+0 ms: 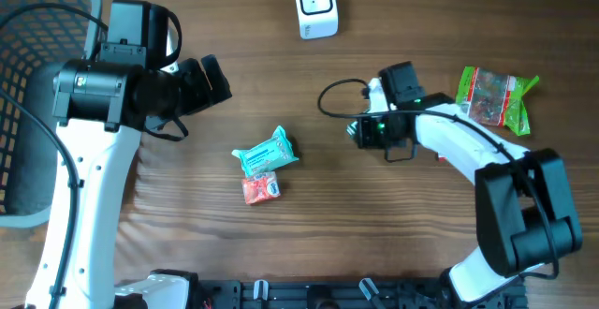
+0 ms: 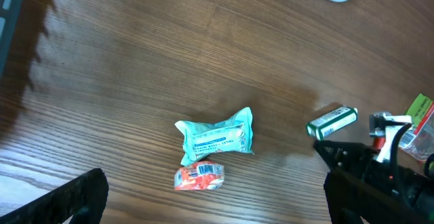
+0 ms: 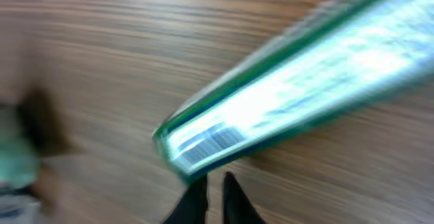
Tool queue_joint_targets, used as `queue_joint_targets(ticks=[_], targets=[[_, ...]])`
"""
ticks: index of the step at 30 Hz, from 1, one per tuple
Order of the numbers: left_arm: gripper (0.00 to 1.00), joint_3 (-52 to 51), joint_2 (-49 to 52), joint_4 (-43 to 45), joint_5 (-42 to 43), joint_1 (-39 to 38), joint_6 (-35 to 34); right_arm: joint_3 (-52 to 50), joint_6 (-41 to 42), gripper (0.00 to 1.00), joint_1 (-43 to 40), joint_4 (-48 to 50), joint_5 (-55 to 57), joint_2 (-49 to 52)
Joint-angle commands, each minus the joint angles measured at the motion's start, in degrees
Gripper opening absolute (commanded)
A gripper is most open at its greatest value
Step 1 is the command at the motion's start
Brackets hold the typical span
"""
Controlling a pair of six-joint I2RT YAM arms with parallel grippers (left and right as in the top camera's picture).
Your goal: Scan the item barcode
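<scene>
**Box at the right pincer, not yet up to the scanner**

Overhead: the step in hand looks like the pick-up of the green box (image 1: 368, 128); it lies mid-right on the surface (image 1: 402, 243), right at the tip of the right pincer (image 1: 357, 133), well apart from the scanner (image 1: 315, 6) at the top edge; the left pincer (image 1: 213, 77) hangs wide open and empty near the basket (image 1: 37, 28); a teal pack (image 1: 265, 152) and an orange pack (image 1: 261, 188) lie between the arms.

Left wrist: the box sits tilted just beside the dark tip of the right pincer; I cannot tell whether it is off the wood.

Right wrist: blurred; the fingers (image 3: 194, 200) are almost closed, only a slit between them; the box runs slantwise just beyond the tips, its near end touching them, its barcode (image 3: 210, 142) facing up; a firm hold does not show.

Next, I judge, the move calls for a sure grip on the box, a lift, and the barcode turned toward the scanner's face.
</scene>
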Motion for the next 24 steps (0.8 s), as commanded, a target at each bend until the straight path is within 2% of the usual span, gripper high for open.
queue_joint_targets(ticks=[1, 3, 7, 10, 17, 24], targets=[[1.0, 0.3, 0.0, 0.0, -0.5, 0.4, 0.0, -0.2, 0.6, 0.18, 3.0, 3.2, -4.4, -0.3], [1.0, 0.3, 0.0, 0.0, -0.6, 0.4, 0.0, 0.1, -0.3, 0.18, 3.4, 4.6, -5.2, -0.3], [1.0, 0.3, 0.0, 0.0, -0.5, 0.4, 0.0, 3.5, -2.9, 0.25, 1.5, 3.5, -12.9, -2.5], [1.0, 0.3, 0.0, 0.0, -0.5, 0.4, 0.0, 6.4, -2.1, 0.24, -1.7, 3.7, -13.0, -5.8], [1.0, 0.3, 0.0, 0.0, -0.5, 0.4, 0.0, 9.6, 0.8, 0.17, -7.2, 8.3, 1.2, -5.7], [1.0, 0.3, 0.0, 0.0, -0.6, 0.4, 0.0, 9.6, -1.0, 0.15, -7.2, 13.6, 4.7, 2.0]])
